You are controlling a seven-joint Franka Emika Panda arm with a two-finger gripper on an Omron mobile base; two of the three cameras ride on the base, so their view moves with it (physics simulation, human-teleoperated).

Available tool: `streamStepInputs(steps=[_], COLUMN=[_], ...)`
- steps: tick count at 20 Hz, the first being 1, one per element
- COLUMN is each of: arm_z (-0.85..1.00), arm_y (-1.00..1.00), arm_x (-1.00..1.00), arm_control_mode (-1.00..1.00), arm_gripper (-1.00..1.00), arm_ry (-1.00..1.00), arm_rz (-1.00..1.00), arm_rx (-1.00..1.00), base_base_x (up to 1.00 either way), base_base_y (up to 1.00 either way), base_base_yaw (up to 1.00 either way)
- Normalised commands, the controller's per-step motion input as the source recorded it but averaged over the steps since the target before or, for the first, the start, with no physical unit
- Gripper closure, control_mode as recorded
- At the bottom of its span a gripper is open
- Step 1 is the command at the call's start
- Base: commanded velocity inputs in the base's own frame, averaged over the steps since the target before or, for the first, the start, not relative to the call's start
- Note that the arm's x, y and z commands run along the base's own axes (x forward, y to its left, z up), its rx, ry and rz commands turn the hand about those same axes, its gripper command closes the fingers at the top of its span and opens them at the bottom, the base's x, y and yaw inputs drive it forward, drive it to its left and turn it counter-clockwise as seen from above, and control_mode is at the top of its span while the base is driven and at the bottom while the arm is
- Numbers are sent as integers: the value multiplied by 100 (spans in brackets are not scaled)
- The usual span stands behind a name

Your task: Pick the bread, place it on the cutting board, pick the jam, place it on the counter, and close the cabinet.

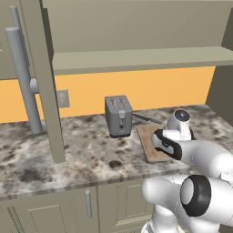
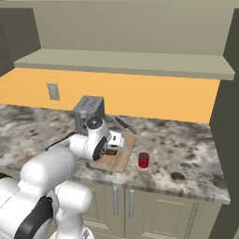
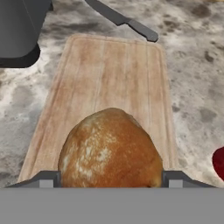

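Bread (image 3: 110, 148) fills the gap between the two fingertips (image 3: 46, 180) of the end effector (image 3: 110, 181), which pinches the glossy brown loaf from either side, low over the near end of the cutting board (image 3: 118, 74). From the right base camera the end effector (image 2: 113, 148) sits over that same light wooden board (image 2: 122, 158), with a dark bit of the loaf just showing beneath it; whether the loaf rests on the wood or hangs just above it cannot be told.

Beyond the board's far edge a knife (image 3: 124, 19) lies on the bench (image 1: 77, 154), and a grey toaster (image 1: 119, 115) stands just beside the board's far left corner. The jam (image 2: 144, 160), a small red jar, stands upright on the bench just to the right of the board.

The bench is mottled grey, brown and white marble with a thick edge, over olive low cupboards (image 2: 154, 205). Behind it runs an orange wall (image 2: 140, 95) with a grey outlet plate (image 2: 53, 91). Above, the cabinet (image 1: 136, 57) stands open, its door (image 1: 45, 77) swung out edge-on with a long grey bar handle (image 1: 22, 79).
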Motion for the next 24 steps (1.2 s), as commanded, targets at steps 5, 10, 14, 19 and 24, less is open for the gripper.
streamStepInputs(steps=[5, 10, 14, 19, 24], arm_z=[-14, -4, -13, -13, -5], arm_y=[0, 0, 0, 0, 0], arm_x=[10, 1, 4, 4, 2], arm_control_mode=[-100, -100, -100, -100, -100], arm_gripper=[100, 100, 100, 100, -100], arm_ry=[4, 9, 8, 8, 7], arm_rz=[0, 0, 0, 0, 0], arm_rx=[1, 2, 0, 0, 0], base_base_x=[0, 0, 0, 0, 0], base_base_y=[0, 0, 0, 0, 0], base_base_yaw=[0, 0, 0, 0, 0])
